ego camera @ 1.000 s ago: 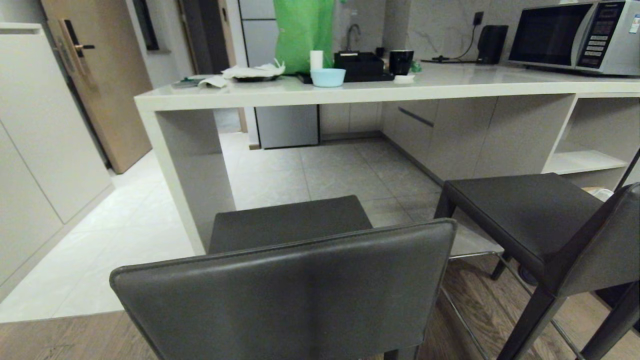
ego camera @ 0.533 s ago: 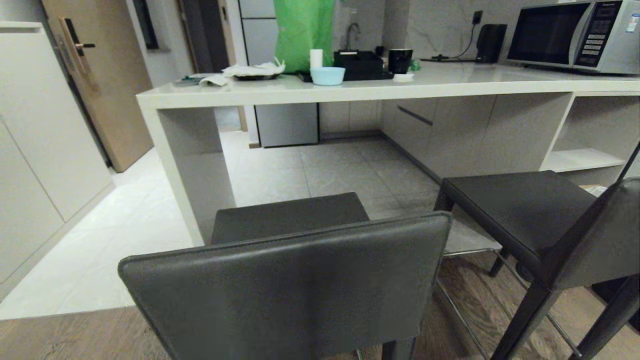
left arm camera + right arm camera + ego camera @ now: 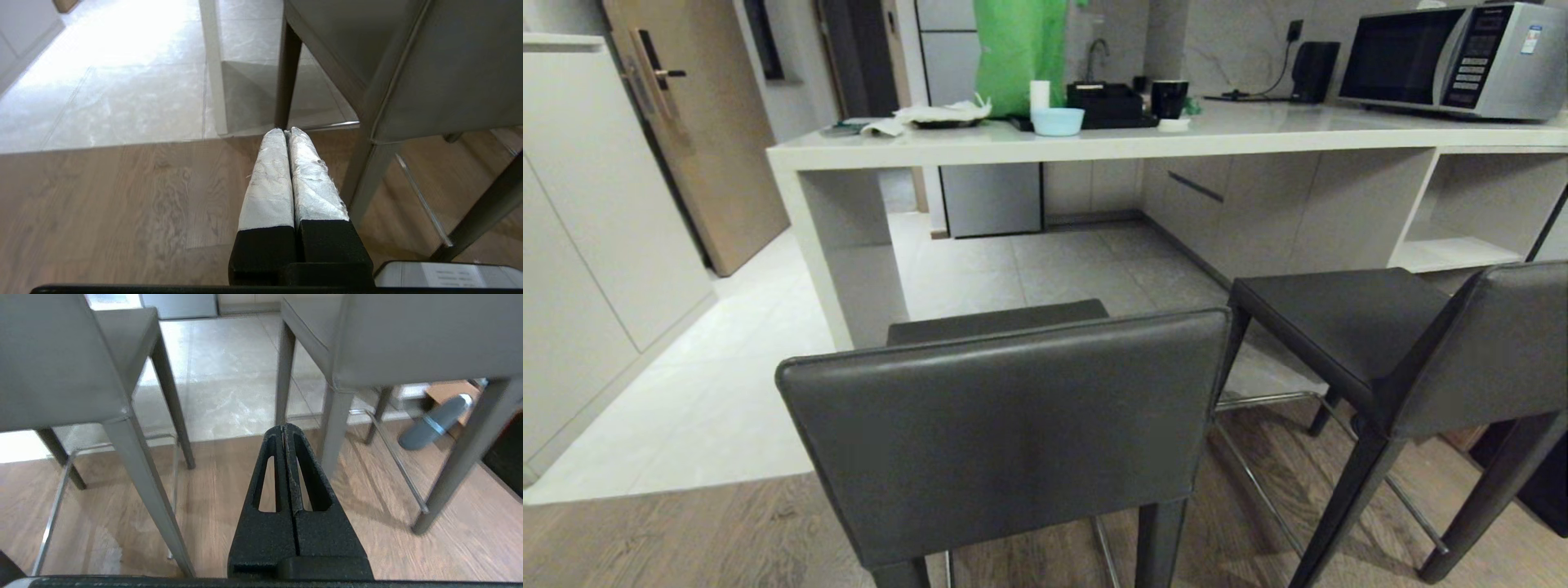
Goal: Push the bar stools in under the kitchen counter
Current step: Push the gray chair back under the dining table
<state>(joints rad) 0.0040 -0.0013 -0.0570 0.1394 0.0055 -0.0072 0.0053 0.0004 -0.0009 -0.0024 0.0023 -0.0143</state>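
The kitchen counter [image 3: 1094, 147] runs across the far side of the head view. Its pale worktop is thick, and under it there is an open knee space with grey tiles, then white shelves at the right. Both bar stools stand on the near side of it and are not under the worktop. The near stool [image 3: 1013, 425] turns its backrest toward the camera, in front of the counter's left side panel. The second stool [image 3: 1347, 327] stands just beside it on the right, turned at an angle. Their legs are on the wooden floor [image 3: 686, 539], close to where the tiles begin.

On the worktop there are a microwave [image 3: 1454, 57] at the right, a green bag [image 3: 1021, 53], a black mug [image 3: 1169, 98] and a light blue bowl [image 3: 1058, 121].

The left gripper [image 3: 286, 132] has its taped fingers pressed together, low beside a leg of the near stool. The right gripper [image 3: 284, 428] is also pressed together and empty, low between the two stools.
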